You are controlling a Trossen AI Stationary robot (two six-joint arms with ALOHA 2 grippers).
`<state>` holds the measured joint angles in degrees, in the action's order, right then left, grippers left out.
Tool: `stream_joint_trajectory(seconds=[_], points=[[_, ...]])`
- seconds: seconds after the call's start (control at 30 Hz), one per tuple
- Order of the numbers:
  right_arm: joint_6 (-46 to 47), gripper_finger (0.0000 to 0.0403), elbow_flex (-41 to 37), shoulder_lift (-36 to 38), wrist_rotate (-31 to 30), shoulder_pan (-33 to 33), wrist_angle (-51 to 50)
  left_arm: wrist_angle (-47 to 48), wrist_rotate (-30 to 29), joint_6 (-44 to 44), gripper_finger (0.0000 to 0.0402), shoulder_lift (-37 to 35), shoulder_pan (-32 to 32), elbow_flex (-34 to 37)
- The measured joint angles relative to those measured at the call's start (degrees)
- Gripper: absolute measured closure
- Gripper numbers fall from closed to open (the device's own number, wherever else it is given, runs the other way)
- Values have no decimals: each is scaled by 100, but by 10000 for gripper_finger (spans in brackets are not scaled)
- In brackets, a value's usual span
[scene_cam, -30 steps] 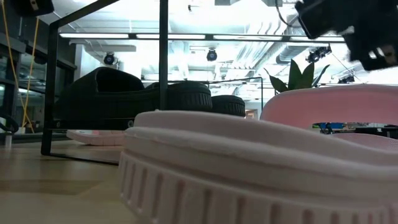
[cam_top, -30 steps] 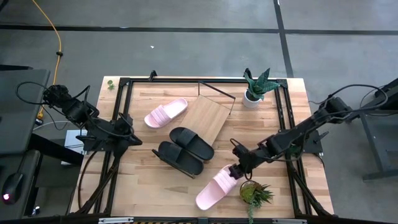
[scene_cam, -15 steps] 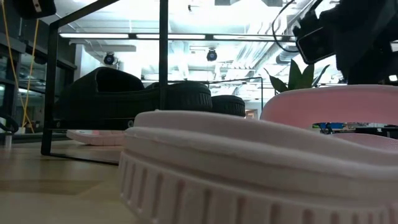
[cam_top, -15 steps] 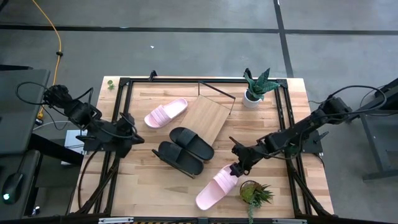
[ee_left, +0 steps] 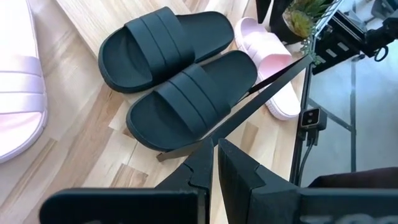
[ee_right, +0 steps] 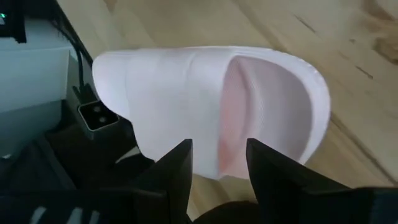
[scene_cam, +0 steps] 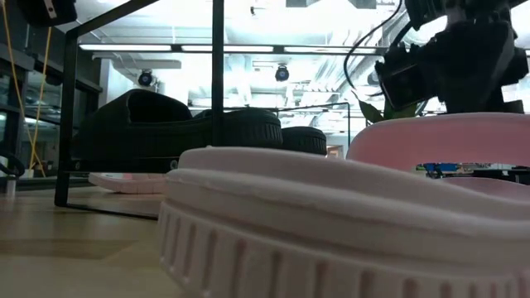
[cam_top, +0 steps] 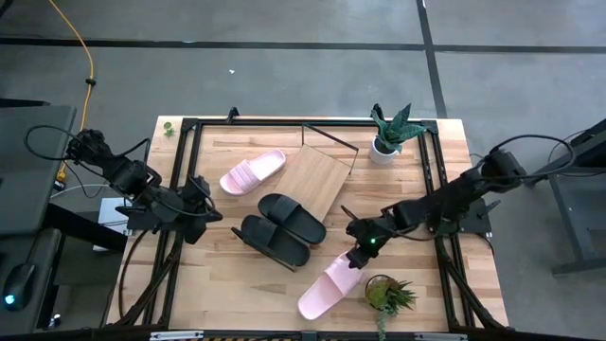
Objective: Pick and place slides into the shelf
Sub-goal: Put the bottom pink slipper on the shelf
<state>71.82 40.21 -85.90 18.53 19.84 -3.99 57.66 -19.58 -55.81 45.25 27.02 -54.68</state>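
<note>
The high view shows one pink slide (cam_top: 330, 282) lying near the table's near edge. My right gripper (cam_top: 357, 248) hovers open over its far end. In the right wrist view, my right gripper (ee_right: 217, 163) points at the wide strap (ee_right: 186, 93), with its fingers just short of the strap. Two black slides (cam_top: 282, 228) lie side by side mid-table, and a second pink slide (cam_top: 253, 172) lies farther back. The shelf (cam_top: 317, 176) stands tilted beside them. My left gripper (cam_top: 203, 205) waits shut at the table's left; in its own wrist view my left gripper (ee_left: 215, 152) faces the black slides (ee_left: 180, 81).
A potted plant (cam_top: 389, 295) stands close by the near pink slide, just right of it. Another plant (cam_top: 392, 134) stands at the far right corner. A black metal frame (cam_top: 180, 180) rims the table. Bare wood (cam_top: 227, 275) lies near the left front.
My right gripper has come lower over the strap. It has stayed open. The slides have not moved. My left arm has stayed nearly still.
</note>
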Motion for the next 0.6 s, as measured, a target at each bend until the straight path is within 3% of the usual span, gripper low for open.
stream_joint_trajectory(seconds=[0.43, 0.6], points=[[30, 260, 15, -868, 451, 2, 1531, 47, 80, -17, 387, 0, 1, 0], [5, 262, 39, -901, 398, 2, 1549, 64, 95, -20, 387, 0, 1, 0]])
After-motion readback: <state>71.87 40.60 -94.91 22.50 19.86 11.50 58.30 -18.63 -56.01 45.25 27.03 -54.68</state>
